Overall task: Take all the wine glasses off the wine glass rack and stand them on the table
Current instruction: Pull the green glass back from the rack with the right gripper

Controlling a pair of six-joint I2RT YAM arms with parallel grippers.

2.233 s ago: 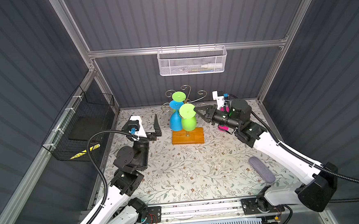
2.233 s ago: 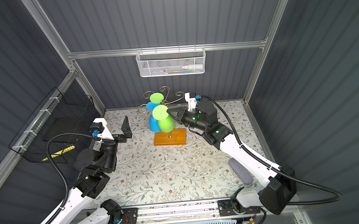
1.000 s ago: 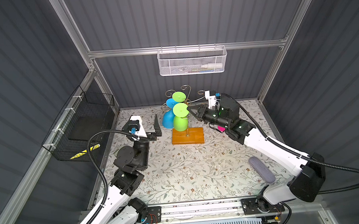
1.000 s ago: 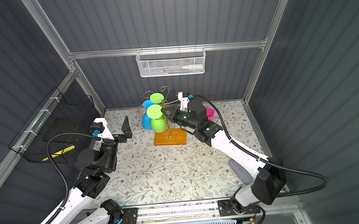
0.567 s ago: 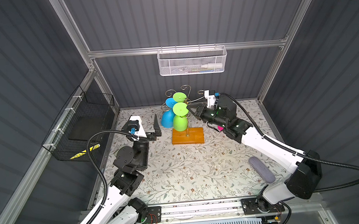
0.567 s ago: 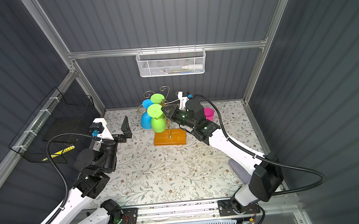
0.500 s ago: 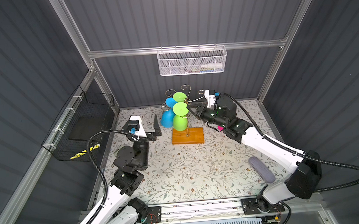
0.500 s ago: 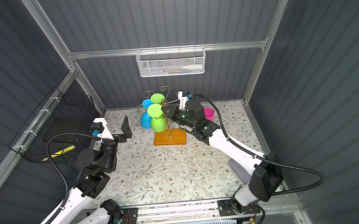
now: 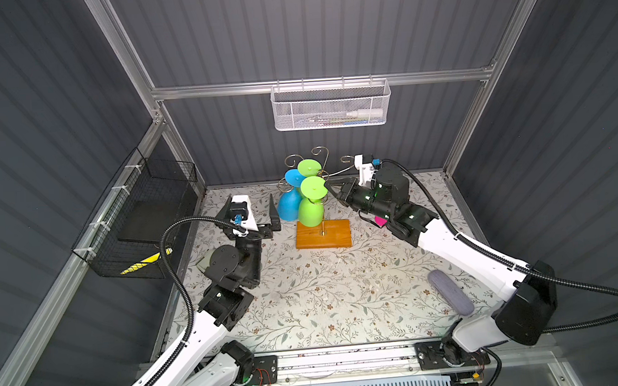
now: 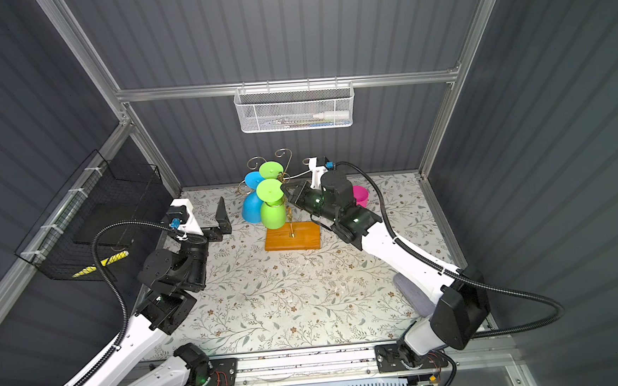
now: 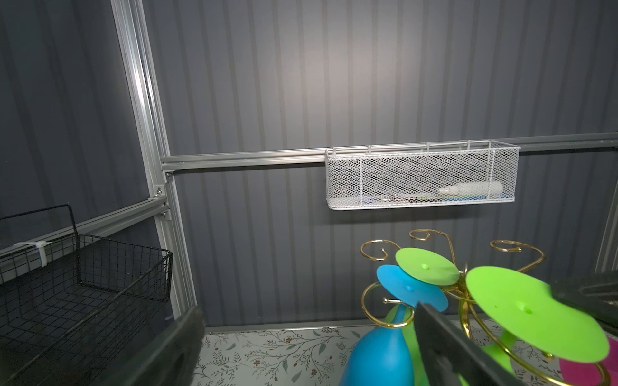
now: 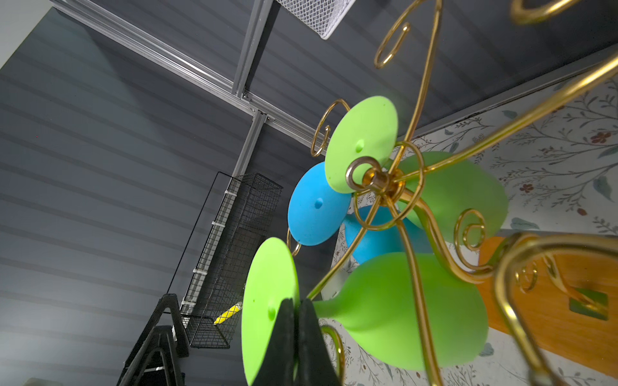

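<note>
The wine glass rack [image 9: 323,234] [image 10: 292,235], gold wire on a wooden base, stands at the back middle of the table. A green wine glass [image 9: 310,213] [image 10: 272,213] [image 12: 401,310] hangs upside down at its front, stem inside a gold ring. My right gripper [image 9: 327,190] [image 10: 284,192] [image 12: 296,302] is shut on the edge of that glass's round foot. A blue glass [image 9: 288,208] [image 11: 378,354] and a second green one [image 9: 309,167] hang behind it. My left gripper [image 9: 250,205] [image 11: 307,310] stands open and holds nothing, left of the rack beside the blue glass.
A white mesh basket [image 9: 329,106] hangs on the back wall. A black wire basket [image 9: 143,218] is fixed to the left wall. A pink cup [image 10: 360,194] sits behind my right arm. A grey-purple oblong thing [image 9: 450,297] lies at the front right.
Since the oldest frames my right gripper has shifted left with the green glass's foot in it, and the blue glass has swung left too. Over the last second both arms move only a little. The left arm has moved a little to the right.
</note>
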